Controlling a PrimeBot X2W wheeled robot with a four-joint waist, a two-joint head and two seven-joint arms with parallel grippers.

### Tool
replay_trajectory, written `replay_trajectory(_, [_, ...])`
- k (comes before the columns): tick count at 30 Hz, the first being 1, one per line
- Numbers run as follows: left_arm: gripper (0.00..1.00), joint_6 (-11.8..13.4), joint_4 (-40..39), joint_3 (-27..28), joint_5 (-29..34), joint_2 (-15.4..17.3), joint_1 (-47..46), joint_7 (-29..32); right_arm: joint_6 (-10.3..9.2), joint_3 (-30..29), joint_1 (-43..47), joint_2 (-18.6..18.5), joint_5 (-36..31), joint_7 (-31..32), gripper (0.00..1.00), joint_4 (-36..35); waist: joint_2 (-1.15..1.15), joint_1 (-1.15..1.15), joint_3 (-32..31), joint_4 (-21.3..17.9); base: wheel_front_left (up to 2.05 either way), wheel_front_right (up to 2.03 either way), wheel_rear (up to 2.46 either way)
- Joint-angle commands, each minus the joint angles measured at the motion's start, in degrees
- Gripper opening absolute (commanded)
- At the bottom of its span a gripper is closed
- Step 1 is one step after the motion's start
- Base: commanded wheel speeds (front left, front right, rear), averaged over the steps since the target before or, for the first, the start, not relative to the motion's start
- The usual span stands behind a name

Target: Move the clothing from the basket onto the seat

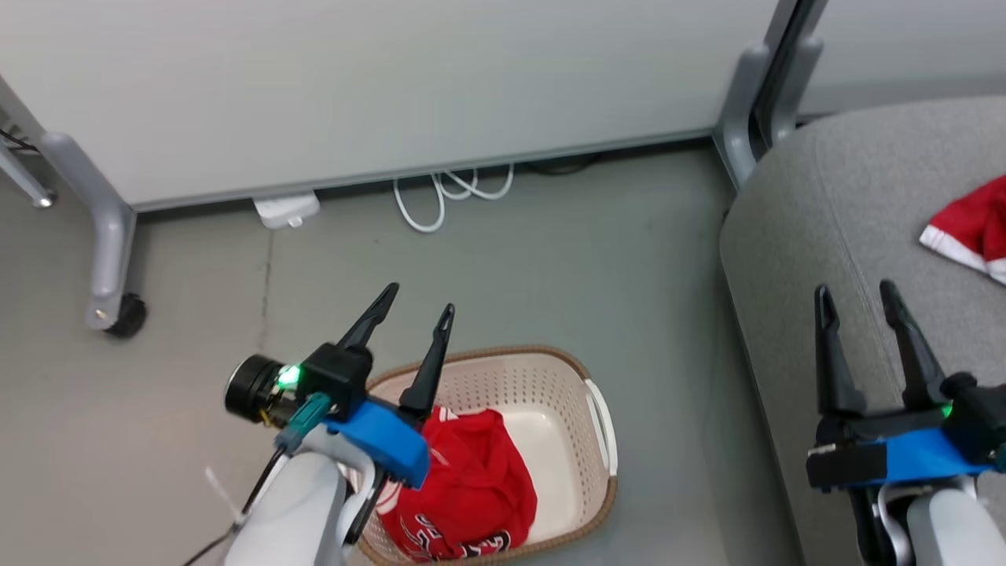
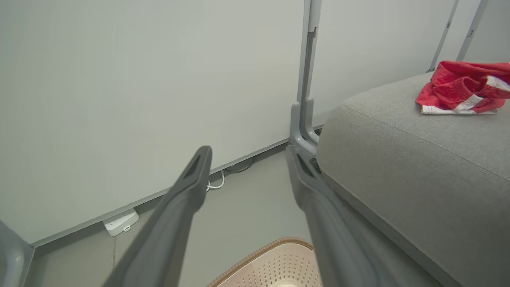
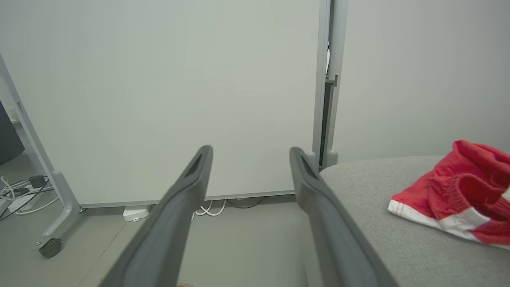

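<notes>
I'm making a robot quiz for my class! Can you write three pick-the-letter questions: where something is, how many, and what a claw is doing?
1. Where is the red numbered jersey? A in the laundry basket; B on the grey seat; C held by the left gripper.
2. How many red garments lie on the seat? A none; B one; C three.
3. How is the left gripper? A open, empty; B shut on the jersey; C shut on the basket rim.
Answers: 1 A, it lies crumpled inside the basket; 2 B, a single red white-trimmed garment lies there; 3 A, its jaws stand apart with nothing between.
</notes>
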Motion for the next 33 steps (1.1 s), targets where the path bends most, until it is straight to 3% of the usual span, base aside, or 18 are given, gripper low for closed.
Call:
replay_trajectory(1, [1.0, -0.2, 0.7, -0.5, 0.4, 0.5, -1.4, -0.2, -0.02, 0.1, -1.2, -0.4, 0.4, 0.0, 1.0, -0.3, 0.0, -0.01, 3.4, -1.9, 0.0, 0.0, 0.0])
replay_trajectory(7, [1.0, -0.9, 9.3, -6.6, 2.1, 1.1, -9.4, -0.2, -0.02, 0.6, -6.5, -0.8, 1.2, 0.0, 1.0, -1.3, 0.0, -0.01, 10.7, -4.7, 0.0, 0.0, 0.0])
replay_trajectory(20, [1.0, -0.8, 29.9, -30.8, -3.9, 3.9, -25.0, 0.4, -0.02, 1.7, -17.1, -1.5, 2.2, 0.0, 1.0, -3.5, 0.0, -0.01, 26.1, -9.4, 0.0, 0.0, 0.0])
replay_trajectory(33, [1.0, -0.9, 40.5, -46.9, -10.8, 6.4, -35.1, 8.7, -0.02, 2.8, -24.4, -0.8, 2.7, 0.0, 1.0, -5.6, 0.0, -0.01, 38.0, -11.9, 0.0, 0.0, 0.0])
